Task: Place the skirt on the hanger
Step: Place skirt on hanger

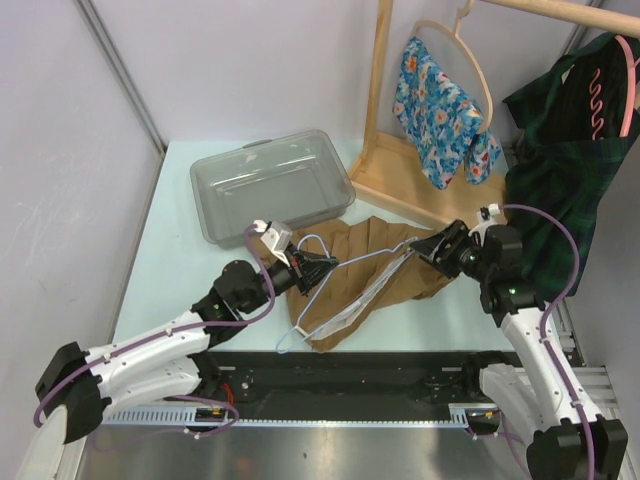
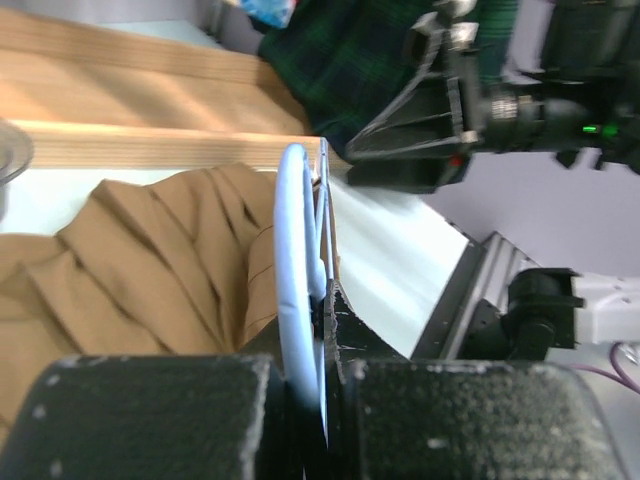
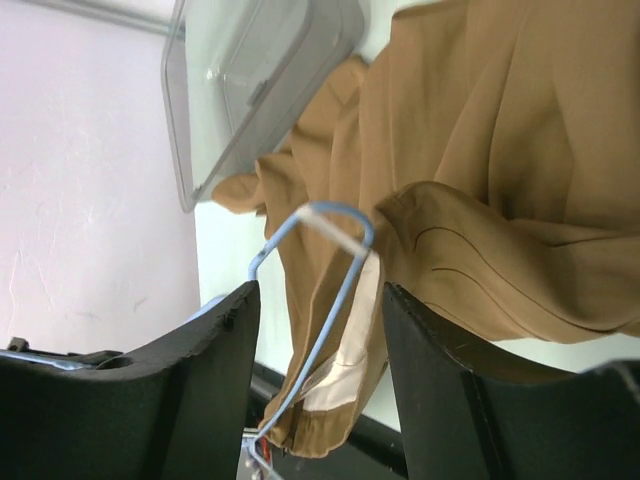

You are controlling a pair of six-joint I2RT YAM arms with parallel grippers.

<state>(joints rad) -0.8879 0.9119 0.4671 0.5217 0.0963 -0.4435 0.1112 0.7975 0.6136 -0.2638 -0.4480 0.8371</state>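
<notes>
Hanger [image 2: 293, 260] clamped tight in left gripper [image 1: 320, 268], steadied over the skirt [image 1: 385, 245]; right gripper [image 3: 320, 295] gapes around the skirt's edge and the hanger's far end (probably to thread cloth on).

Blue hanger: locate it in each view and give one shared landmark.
Top external: blue hanger lies mid-frame, slanting across the brown skirt.
Left wrist: blue hanger stands upright at centre, seen edge-on.
Right wrist: blue hanger sits lower centre-left.
Shared landmark: brown skirt, in all three views.
</notes>
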